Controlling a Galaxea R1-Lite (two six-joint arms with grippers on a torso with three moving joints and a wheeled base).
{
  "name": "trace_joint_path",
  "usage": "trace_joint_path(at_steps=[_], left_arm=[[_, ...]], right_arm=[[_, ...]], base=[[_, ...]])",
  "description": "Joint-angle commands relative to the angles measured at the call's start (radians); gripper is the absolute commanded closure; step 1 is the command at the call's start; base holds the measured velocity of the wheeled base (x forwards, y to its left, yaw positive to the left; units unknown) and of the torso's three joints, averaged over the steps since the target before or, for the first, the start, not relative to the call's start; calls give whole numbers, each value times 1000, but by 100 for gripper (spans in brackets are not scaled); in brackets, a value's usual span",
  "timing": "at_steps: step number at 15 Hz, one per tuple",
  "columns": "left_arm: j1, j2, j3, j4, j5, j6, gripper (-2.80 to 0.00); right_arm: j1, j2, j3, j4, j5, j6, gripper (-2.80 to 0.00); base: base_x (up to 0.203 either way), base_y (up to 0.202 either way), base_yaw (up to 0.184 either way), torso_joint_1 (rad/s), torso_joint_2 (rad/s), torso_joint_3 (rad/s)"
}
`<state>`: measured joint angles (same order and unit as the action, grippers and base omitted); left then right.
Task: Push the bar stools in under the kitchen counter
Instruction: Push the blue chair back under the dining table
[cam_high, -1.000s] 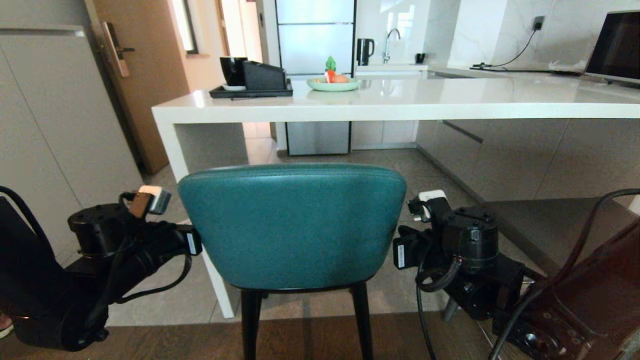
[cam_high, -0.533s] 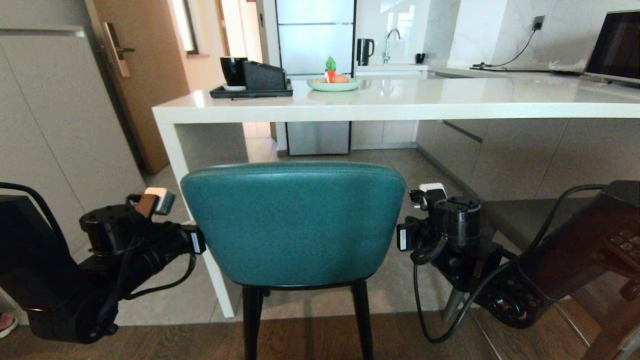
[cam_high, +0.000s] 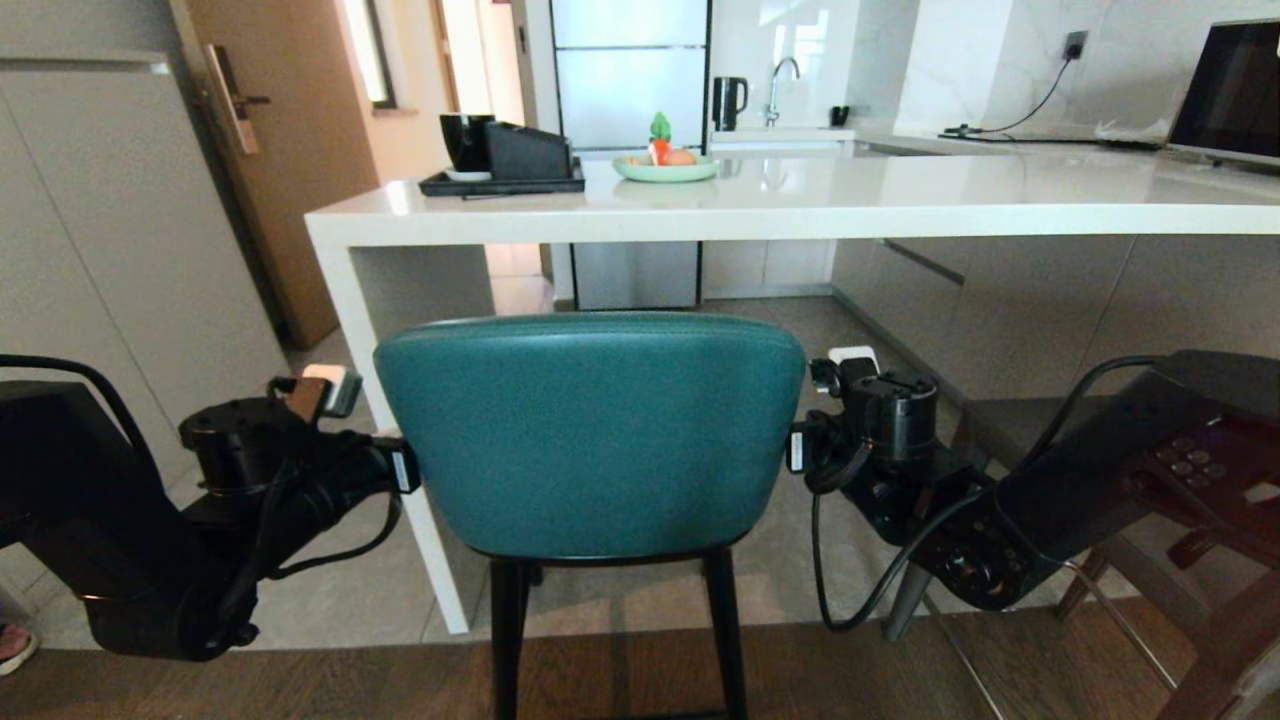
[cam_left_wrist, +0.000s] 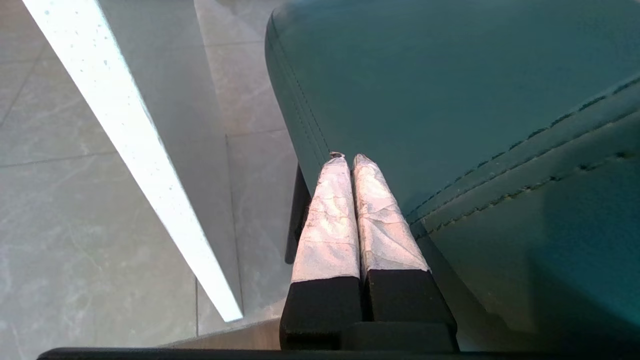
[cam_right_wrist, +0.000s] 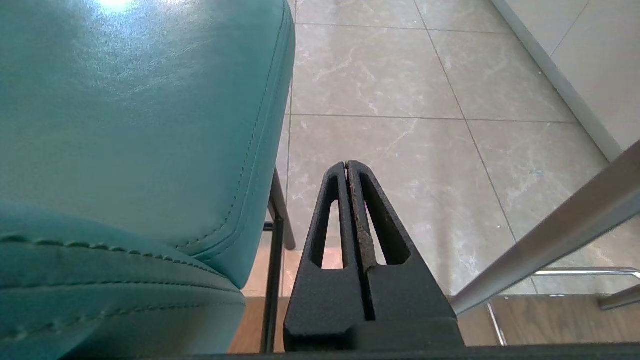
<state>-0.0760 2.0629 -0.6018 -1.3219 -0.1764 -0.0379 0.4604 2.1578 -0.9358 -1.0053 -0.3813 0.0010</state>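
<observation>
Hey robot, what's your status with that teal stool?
Both grippers shut, left gripper and right gripper flanking the teal stool. Stool just short of the counter. Nothing seen blocking.

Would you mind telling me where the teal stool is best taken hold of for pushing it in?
Take the teal stool by the two side edges of its curved backrest, from behind: the back faces the robot, and the left gripper and right gripper, both shut, flank it, facing the kitchen counter.

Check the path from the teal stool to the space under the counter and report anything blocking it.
Nothing visible blocks it. Bare tile floor lies between the teal stool and the opening under the kitchen counter. The counter's side panel stands just off the stool's left edge, so little room there.
</observation>
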Motion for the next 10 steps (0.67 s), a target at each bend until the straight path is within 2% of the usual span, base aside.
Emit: trace_joint_path(at_steps=[1,10], left_arm=[[-2,26,-29,-7,-1,0,0],[2,84,-170,23,-2,0,0]], right_arm=[[-7,25,-29,-6,1,1,0],[-8,83,-202,43,-2,2,0]], base=[[0,0,0,0,0,0],[0,0,0,0,0,0]])
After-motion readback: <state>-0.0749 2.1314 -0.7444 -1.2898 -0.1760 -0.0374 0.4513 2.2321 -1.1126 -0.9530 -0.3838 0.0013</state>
